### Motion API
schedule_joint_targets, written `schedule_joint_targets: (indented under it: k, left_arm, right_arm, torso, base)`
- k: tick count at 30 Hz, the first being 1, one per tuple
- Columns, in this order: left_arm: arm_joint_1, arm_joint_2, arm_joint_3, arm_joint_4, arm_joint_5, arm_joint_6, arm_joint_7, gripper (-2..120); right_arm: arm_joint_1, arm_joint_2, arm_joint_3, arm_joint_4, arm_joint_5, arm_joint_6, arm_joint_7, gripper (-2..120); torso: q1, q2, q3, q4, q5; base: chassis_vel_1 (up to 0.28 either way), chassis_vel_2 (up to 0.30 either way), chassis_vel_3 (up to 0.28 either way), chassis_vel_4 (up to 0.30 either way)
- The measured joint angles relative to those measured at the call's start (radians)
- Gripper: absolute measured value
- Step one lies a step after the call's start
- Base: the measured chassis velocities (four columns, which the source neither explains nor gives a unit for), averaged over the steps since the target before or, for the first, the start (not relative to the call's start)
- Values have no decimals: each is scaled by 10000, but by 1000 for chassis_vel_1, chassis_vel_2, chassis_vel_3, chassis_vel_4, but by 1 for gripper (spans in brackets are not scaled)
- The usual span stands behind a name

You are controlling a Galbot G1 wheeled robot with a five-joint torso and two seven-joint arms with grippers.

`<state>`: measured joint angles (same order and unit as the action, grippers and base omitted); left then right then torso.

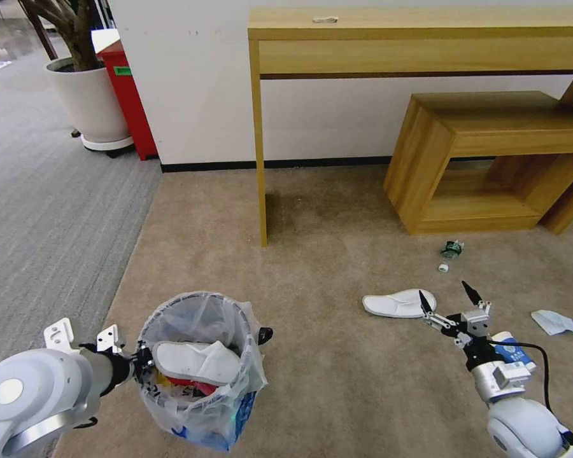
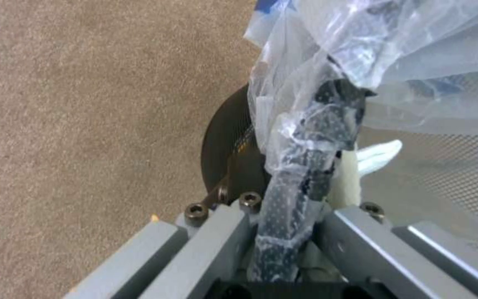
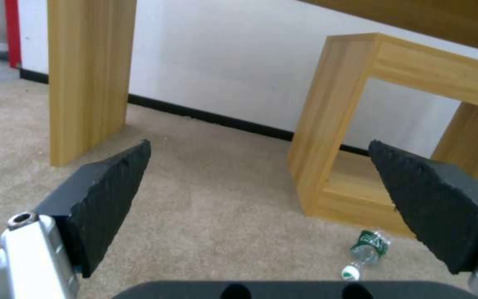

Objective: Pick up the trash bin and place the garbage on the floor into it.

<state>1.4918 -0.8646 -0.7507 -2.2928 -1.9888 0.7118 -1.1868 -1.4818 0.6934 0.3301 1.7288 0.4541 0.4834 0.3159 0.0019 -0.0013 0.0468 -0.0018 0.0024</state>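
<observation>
Left gripper (image 1: 140, 367) is clamped on the rim of the trash bin (image 1: 200, 372), which hangs just above the beige floor (image 1: 337, 381) with 1 white slipper (image 1: 194, 361) inside. Right gripper (image 1: 450, 299) hovers wide open and empty beside the 2nd slipper (image 1: 400, 303); a crushed bottle (image 1: 452, 249) and a tissue (image 1: 555, 322) lie farther off. For a sound pick, the pads should straddle the slipper's narrow width while the bin is kept level and near.
</observation>
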Motion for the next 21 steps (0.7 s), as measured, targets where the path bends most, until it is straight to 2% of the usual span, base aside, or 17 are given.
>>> schedule_joint_targets:
  k: [6, 8, 11, 21]
  left_arm:
    - [-121, -98, 99, 95, 200, 1, 107, 0]
    - [-122, -127, 115, 95, 306, 2, 158, 0]
    - [48, -169, 137, 95, 1059, 55, 611, 0]
    - [213, -72, -25, -6, 1407, 235, 961, 0]
  right_arm:
    - [-287, 270, 564, -213, -493, 341, -22, 100]
    - [-296, 292, 566, -213, -500, 345, -22, 100]
    - [-182, 412, 435, -242, -525, 365, -19, 100]
    - [47, 363, 200, -286, -366, 108, 100, 100]
  torso:
    - [0, -1, 0, -2, -1]
    - [0, 0, 0, -2, -2]
    - [0, -1, 0, 0, -1]
    - [0, -1, 0, 1, -2]
  base:
    - [0, 0, 0, 0]
    - [0, 0, 0, 0]
    - [0, 0, 0, 0]
    - [0, 0, 0, 0]
